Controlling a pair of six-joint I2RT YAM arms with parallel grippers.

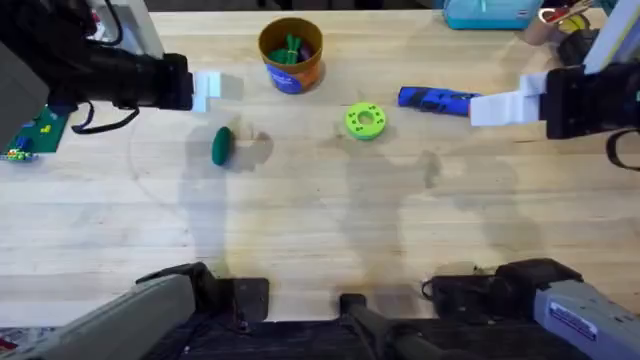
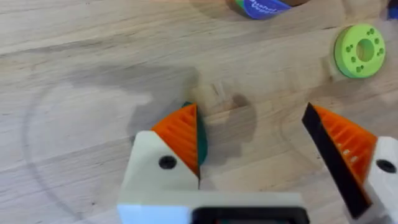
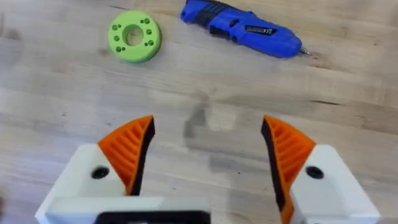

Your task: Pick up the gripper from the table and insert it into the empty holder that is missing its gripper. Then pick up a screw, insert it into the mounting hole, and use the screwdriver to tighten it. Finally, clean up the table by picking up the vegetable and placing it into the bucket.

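Pale wooden worktop (image 1: 320, 220) carries, left to right, the vegetable (image 1: 222, 146), bucket (image 1: 290, 56), lime disc (image 1: 365, 120) and screwdriver (image 1: 438, 100). Wrist views show left gripper (image 2: 255, 146) jaws spread, one pad beside the vegetable; right gripper (image 3: 208, 152) jaws spread, empty.

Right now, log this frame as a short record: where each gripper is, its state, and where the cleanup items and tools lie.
left gripper: open, hovering above the table, the vegetable just under one orange pad
right gripper: open, holding nothing, over bare wood
vegetable: lying on the table, not in the bucket
bucket: upright at the far middle, green pieces inside
screwdriver: lying flat on the table, right of the lime green disc
lime green disc: flat on the table, between vegetable and screwdriver
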